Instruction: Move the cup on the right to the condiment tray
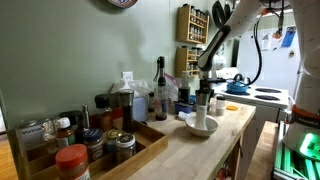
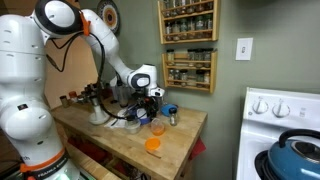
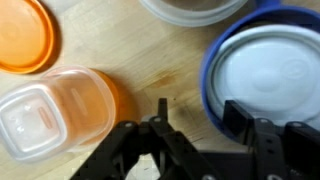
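Gripper [image 3: 200, 138]: stood open, empty.
Cup [image 3: 272, 70]: near wall lay between the jaws.
Grasp wanted: straight descent, firm pinch on wall.

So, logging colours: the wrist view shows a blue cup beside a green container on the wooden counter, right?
Not quite: the container is orange, not green. The wrist view shows it beside the blue cup on the wooden counter.
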### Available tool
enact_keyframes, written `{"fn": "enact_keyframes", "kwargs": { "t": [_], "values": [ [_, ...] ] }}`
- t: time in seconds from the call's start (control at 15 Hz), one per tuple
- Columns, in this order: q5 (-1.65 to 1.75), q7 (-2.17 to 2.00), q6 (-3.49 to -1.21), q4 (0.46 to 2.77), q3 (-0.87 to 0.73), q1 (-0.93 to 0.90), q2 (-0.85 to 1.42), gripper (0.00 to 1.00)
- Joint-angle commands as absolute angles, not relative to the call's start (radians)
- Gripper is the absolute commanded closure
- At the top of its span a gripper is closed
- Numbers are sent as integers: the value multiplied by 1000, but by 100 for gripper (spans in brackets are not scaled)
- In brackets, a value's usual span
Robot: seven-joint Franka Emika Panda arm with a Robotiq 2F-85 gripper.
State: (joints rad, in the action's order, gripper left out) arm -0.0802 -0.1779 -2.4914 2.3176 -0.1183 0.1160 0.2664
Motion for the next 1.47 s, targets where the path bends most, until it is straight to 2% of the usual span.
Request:
{"fn": "enact_keyframes", "kwargs": {
  "t": [0.0,0.2,0.33,0.87,1.4],
  "values": [
    [-46,-172,-2417,2257,-127,108,322,70],
    [-87,-107,-2374,2239,-104,124,316,92],
    [-108,-60,-2346,2236,-94,131,300,100],
    [-159,20,-2278,2334,-102,137,121,98],
    [-191,-39,-2237,2475,-73,81,-158,98]
  ]
}}
